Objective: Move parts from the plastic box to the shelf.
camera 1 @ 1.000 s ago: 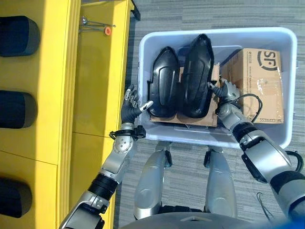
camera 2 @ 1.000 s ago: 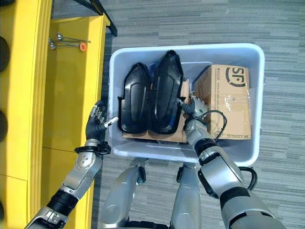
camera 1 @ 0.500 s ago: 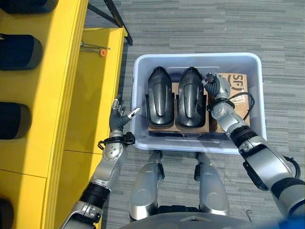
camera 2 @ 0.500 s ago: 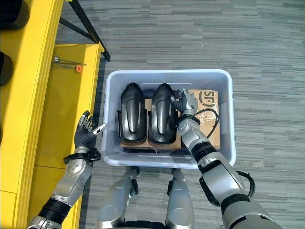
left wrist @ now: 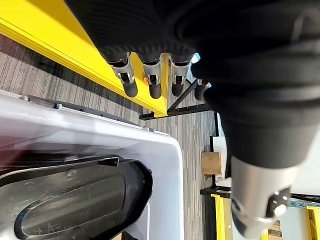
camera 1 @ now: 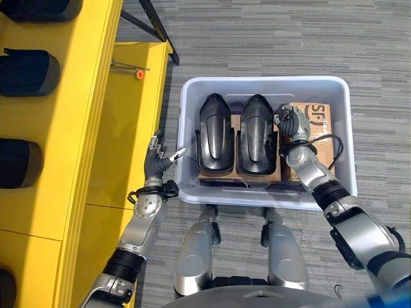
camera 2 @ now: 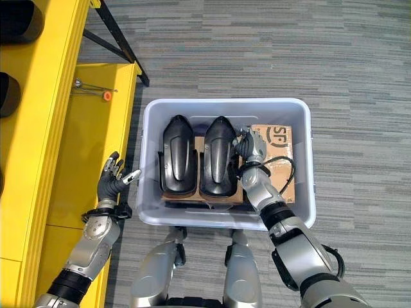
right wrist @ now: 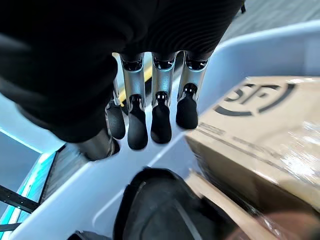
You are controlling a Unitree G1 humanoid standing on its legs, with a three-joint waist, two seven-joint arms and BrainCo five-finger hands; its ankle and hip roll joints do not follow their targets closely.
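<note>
Lying lengthwise, two black parts (camera 1: pixel 235 135) (tapered ends probably away) in plastic box (camera 1: pixel 266 86).

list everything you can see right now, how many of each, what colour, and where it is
plastic box: one, pale blue-grey, on the grey carpet in front of the robot.
black parts: two, black, side by side in the box's left half, lying on flat cardboard.
cardboard box: one, brown, taped, in the box's right side.
shelf: one, yellow, left of the box.
dark parts on shelf: several, dark, along the shelf's far left edge.
metal rods: a few, with an orange cap, on the shelf's lower level.
left hand: open, beside the box's left wall.
right hand: fingers relaxed, over the box between the right black part and the cardboard box.
</note>
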